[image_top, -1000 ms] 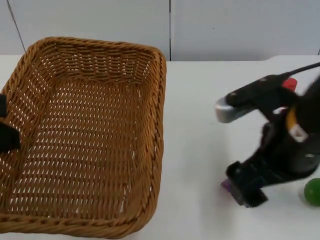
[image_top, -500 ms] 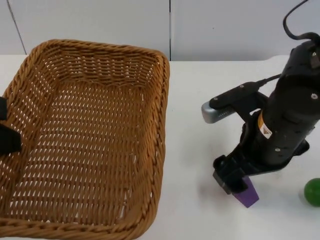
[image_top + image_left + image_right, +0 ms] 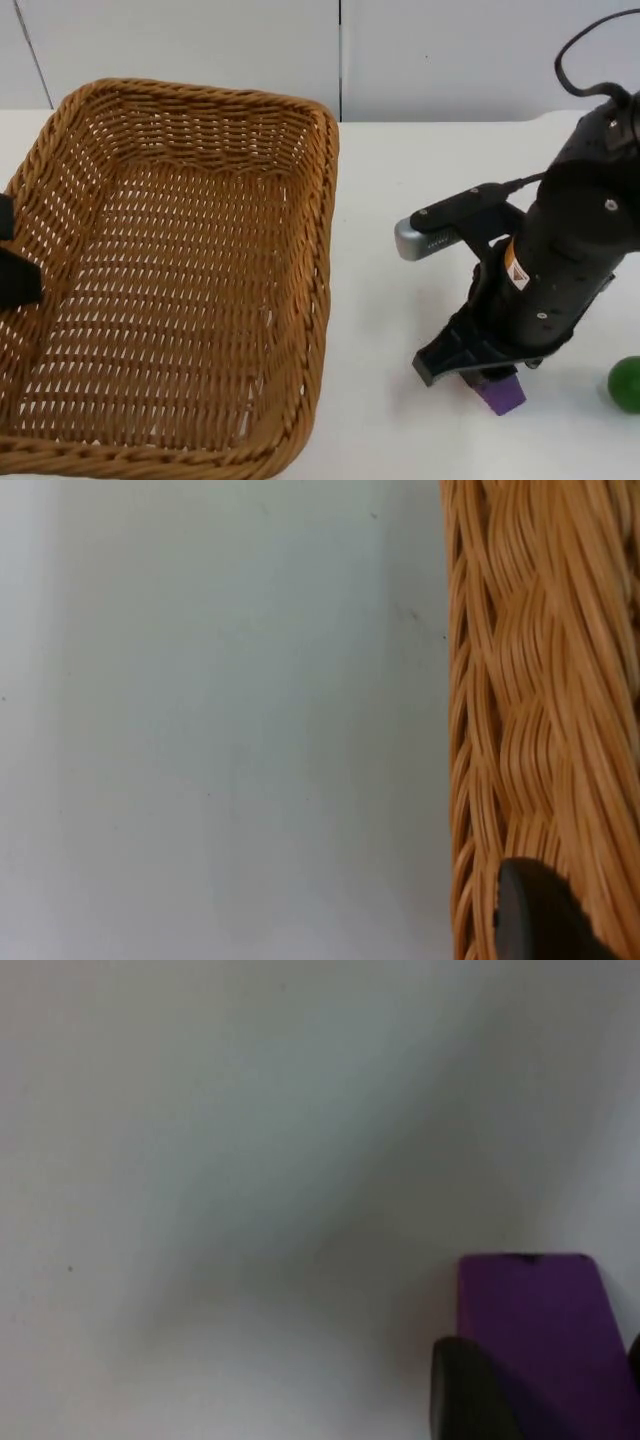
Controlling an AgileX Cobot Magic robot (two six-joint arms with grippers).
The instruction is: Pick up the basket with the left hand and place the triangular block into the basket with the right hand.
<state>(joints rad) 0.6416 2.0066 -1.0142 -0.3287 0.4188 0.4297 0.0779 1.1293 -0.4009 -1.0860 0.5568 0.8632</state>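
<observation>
The brown wicker basket point(image 3: 325, 200) takes up the left half of the top view. At its left rim my left gripper point(image 3: 12, 265) is shut on the woven edge; the left wrist view has the basket's rim point(image 3: 540, 680) lying against a black fingertip point(image 3: 535, 915). The purple triangular block point(image 3: 503, 395) lies on the white table right of the basket. My right gripper point(image 3: 480, 365) is down over it and hides most of it. In the right wrist view the purple block point(image 3: 535, 1330) fills the gap between the black fingers point(image 3: 460, 1390), which press its sides.
A green ball point(image 3: 627, 383) rests on the table at the far right, just past the right arm. White table top lies between the basket's right wall and the block. The grey partition wall closes off the back.
The right arm swung left and came down over the purple block, and its fingers closed in from wide open onto the block. The basket and left gripper barely shifted.
</observation>
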